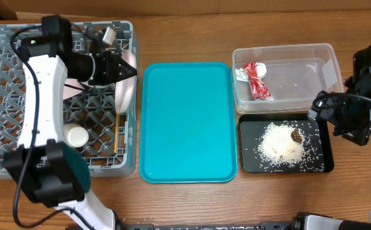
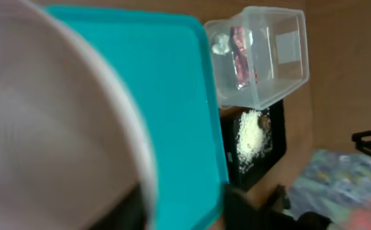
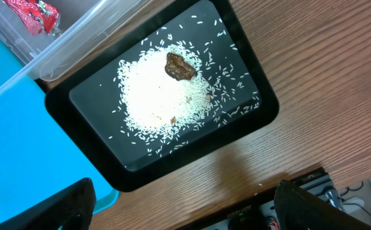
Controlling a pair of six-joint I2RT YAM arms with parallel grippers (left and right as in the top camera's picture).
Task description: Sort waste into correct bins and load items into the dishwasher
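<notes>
Left pincer [image 1: 123, 69]: at the pink dish [image 1: 127, 89], on edge in the rack [image 1: 0, 96] left of the teal tray [image 1: 185, 121]; can't tell its grip.
Right pincer [image 3: 185, 204]: right of the teal tray, jaws spread, empty, over the rice [image 1: 280, 144].

Robotics lab bench, staged as kitchen clear-up. Bare wooden table [image 1: 192, 204], teal tray [image 1: 187, 121] at centre. Left of tray: grey dish rack [image 1: 0, 83] under cabled white robot arm [image 1: 41, 96]. Right of tray: clear tub [image 1: 300, 67], black tray [image 1: 249, 163] with spilled rice [image 1: 280, 145], second arm [image 1: 355, 112].
</notes>
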